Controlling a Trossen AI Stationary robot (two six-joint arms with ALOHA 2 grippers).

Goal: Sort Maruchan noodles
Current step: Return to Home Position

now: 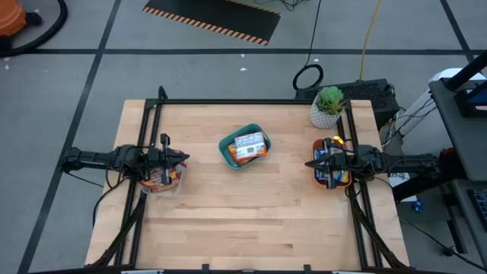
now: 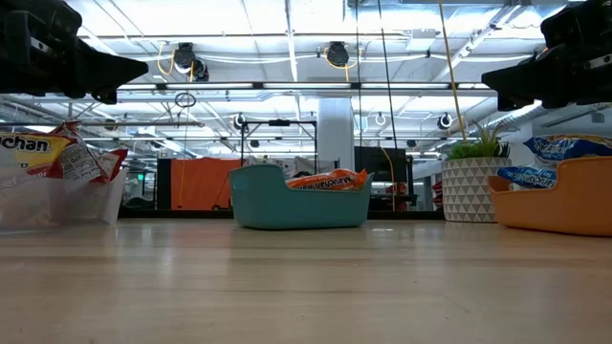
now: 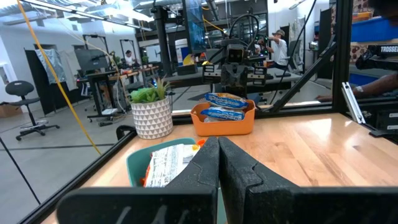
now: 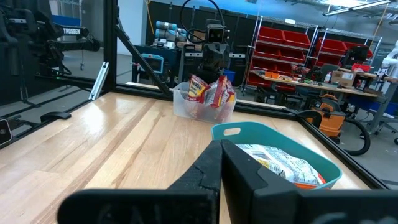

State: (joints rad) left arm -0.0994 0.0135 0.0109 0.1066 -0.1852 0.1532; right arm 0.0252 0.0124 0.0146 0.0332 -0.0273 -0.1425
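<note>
Maruchan noodles lie in three containers. A teal bin (image 1: 244, 148) at the table's middle holds an orange packet (image 2: 328, 180) and a white one (image 4: 280, 163). A clear tub (image 4: 202, 106) at the left holds red packets (image 4: 211, 90), standing on end. An orange tray (image 3: 224, 121) at the right holds blue packets (image 3: 225, 99). My left gripper (image 1: 185, 159) hangs shut above the clear tub, pointing level toward the bin. My right gripper (image 1: 307, 163) hangs shut above the orange tray, facing the bin from the other side. Neither holds anything.
A potted plant (image 1: 328, 106) in a white patterned pot stands at the far right corner, just behind the orange tray. A black frame (image 1: 228, 101) runs along the table's far edge and sides. Bare wood (image 1: 243, 221) stretches across the near half of the table.
</note>
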